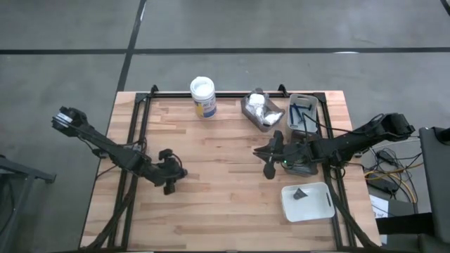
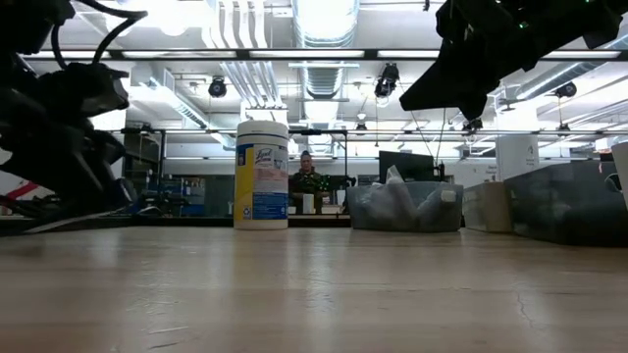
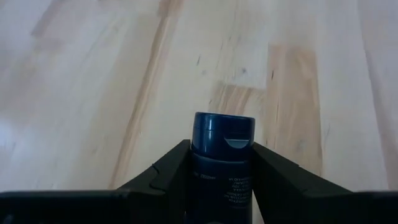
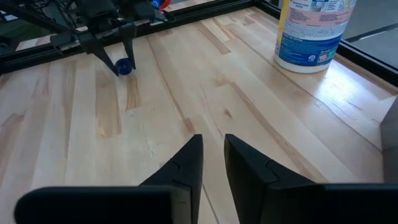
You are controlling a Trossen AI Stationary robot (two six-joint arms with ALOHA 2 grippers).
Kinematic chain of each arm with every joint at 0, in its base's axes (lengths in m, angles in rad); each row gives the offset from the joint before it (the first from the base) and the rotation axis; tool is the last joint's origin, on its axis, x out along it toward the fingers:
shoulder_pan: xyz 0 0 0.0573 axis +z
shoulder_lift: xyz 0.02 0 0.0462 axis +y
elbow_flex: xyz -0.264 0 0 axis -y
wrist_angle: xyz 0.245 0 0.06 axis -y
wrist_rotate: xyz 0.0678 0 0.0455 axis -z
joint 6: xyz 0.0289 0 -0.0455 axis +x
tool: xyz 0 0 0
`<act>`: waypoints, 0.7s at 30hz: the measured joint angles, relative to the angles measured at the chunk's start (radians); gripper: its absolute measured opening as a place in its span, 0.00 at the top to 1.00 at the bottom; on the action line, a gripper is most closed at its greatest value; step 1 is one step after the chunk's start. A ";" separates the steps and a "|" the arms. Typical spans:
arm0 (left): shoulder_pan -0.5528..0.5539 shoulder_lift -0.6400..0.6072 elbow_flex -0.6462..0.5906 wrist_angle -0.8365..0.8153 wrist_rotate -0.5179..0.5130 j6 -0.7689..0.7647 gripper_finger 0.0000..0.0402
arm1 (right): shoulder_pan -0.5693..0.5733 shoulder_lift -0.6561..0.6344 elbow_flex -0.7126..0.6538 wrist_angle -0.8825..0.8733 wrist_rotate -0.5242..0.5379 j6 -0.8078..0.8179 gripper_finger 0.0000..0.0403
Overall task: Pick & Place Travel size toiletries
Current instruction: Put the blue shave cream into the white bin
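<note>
My left gripper hovers over the table's left middle, shut on a dark blue travel bottle with a flip cap. The right wrist view shows that bottle as a blue dot between the far arm's fingers. My right gripper hangs above the table's right middle; its fingers stand a narrow gap apart with nothing between them. White packets lie in a grey tray, blue sticks in a second grey tray, and one dark item lies in a white tray. My left gripper pinches the bottle's two sides between its two fingers, just below the cap. The fingers lie along the bottle and slant down toward the table. The capped end sticks out past the fingertips. Whether it touches the wood I cannot tell.
A tall white-lidded jar with a blue-yellow label stands at the far edge, also seen in the low view. Black rails run along the table's left, right and far sides. Bare wood lies between the two grippers.
</note>
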 joint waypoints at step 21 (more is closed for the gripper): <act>0.000 -0.001 0.001 0.309 -0.105 0.193 0.62 | 0.000 0.000 0.000 0.001 0.000 0.001 0.67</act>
